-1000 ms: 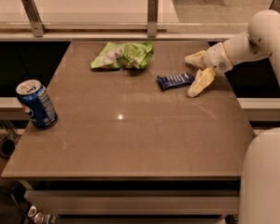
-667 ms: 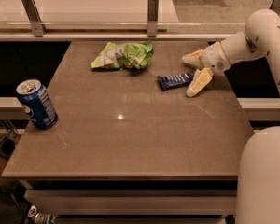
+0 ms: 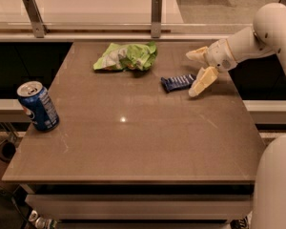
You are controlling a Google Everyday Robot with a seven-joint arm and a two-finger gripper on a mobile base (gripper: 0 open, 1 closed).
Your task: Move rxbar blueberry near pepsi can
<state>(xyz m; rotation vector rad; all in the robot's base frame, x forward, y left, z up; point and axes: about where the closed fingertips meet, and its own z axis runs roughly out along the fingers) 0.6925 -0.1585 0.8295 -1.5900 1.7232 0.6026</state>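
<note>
The rxbar blueberry (image 3: 177,82), a small flat dark blue bar, lies on the brown table (image 3: 143,142) right of centre, towards the back. The pepsi can (image 3: 37,106) stands upright at the table's left edge. My gripper (image 3: 197,71) reaches in from the right, just right of the bar. Its two cream fingers (image 3: 203,80) are spread wide, one behind and one in front of the bar's right end. It holds nothing.
A crumpled green-and-white chip bag (image 3: 126,56) lies at the back centre of the table. A rail with metal posts (image 3: 156,9) runs behind the table. My white arm (image 3: 271,27) comes in from the upper right, and my base (image 3: 276,185) stands at the lower right.
The gripper has crept slightly left towards the bar. The bar, can and bag have not moved.
</note>
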